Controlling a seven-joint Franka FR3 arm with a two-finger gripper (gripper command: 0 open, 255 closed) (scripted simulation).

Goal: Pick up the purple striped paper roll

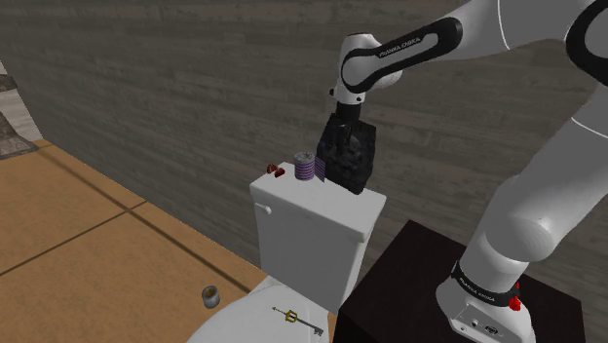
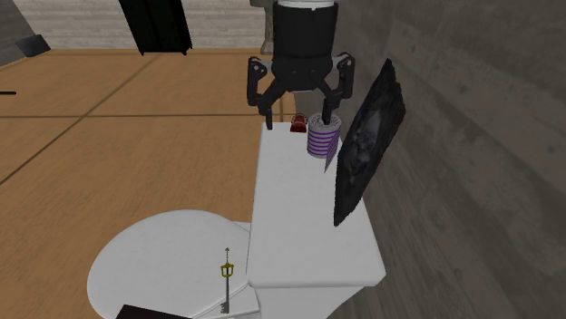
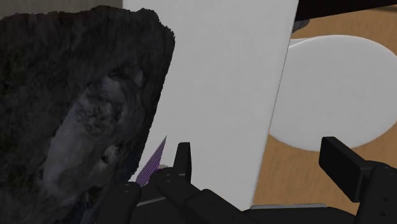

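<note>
Black two-finger end effector released, fingers spread over purple striped cylindrical paper roll, near wall-side end corner of white toilet tank lid.

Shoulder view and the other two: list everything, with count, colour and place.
toilet: one, white, against the grey wall
paper roll: one, purple striped, upright on the tank lid
slab: one, dark, rough, on the lid, leaning on the wall
red thing: count unclear, on the lid beside the roll
key: one, gold, on the seat cover
cup: one, grey, on the floor
stand: one, black, beside the toilet
arm: one, white
gripper: one, black, open, above the lid near the roll
</note>
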